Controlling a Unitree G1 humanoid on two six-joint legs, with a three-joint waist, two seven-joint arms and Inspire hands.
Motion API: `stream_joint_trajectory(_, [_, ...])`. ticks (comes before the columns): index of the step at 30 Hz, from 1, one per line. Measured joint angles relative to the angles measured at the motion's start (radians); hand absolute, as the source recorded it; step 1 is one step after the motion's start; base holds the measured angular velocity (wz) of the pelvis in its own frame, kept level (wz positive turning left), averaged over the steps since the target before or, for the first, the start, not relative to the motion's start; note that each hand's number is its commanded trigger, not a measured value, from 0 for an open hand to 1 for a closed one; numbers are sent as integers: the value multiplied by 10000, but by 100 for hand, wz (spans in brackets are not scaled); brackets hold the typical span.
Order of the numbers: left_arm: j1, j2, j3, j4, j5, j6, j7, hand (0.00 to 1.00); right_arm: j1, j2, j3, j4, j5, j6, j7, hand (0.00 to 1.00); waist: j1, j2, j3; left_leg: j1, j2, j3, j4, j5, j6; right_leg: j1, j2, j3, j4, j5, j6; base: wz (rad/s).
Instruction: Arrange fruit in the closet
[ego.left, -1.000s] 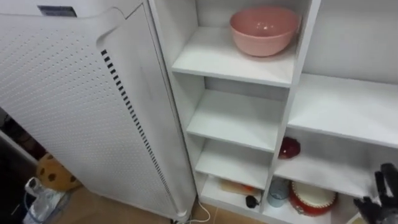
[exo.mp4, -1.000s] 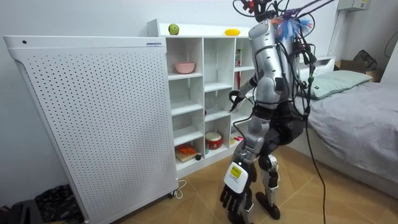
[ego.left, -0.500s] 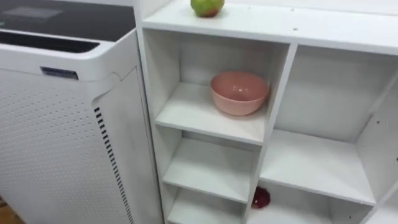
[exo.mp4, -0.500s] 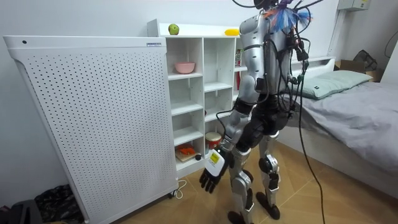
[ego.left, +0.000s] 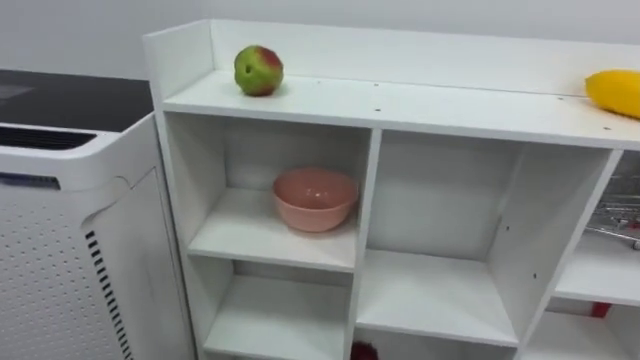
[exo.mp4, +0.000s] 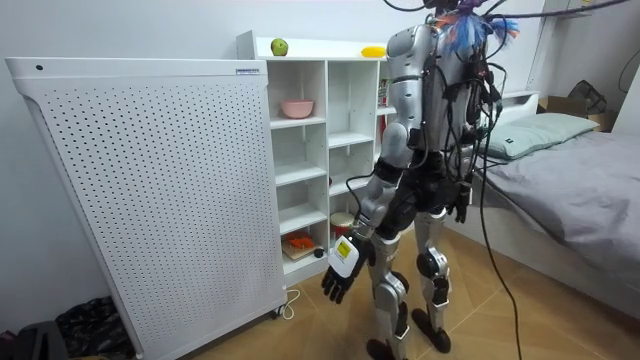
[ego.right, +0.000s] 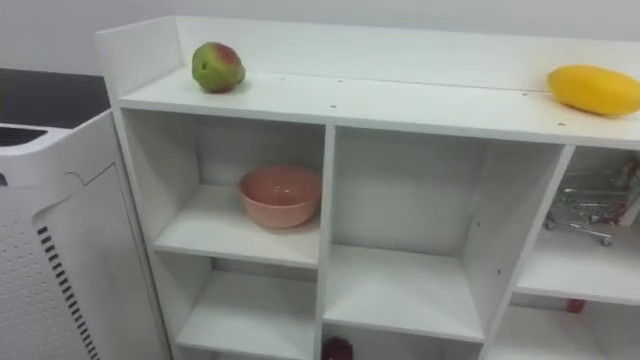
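The robot stands facing the white closet (ego.left: 400, 105). 2 fruits lie on its top board: a green-red apple (ego.left: 258, 70) at the left end and a yellow fruit (ego.right: 594, 89), perhaps a mango, well to the right. A pink bowl (ego.left: 315, 198) sits in the compartment below the apple. The left hand (exo.mp4: 337, 283) hangs low, fingers relaxed and empty. I cannot tell the state of the right hand (exo.mp4: 459, 206), at the hip.

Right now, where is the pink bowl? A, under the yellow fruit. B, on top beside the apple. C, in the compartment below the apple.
C: the pink bowl sits on the shelf in the compartment directly under the apple, which rests on top of the closet.
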Motion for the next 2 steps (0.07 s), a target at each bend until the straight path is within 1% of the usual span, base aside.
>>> stream_joint_trajectory(2, [55,-5,-7,-21,12,209,-132,0,43,61,237,-73,-134,99,22,0,0,35,2,186,7,2,-31,-15,-8,174,18,8,-50,14,3,0])
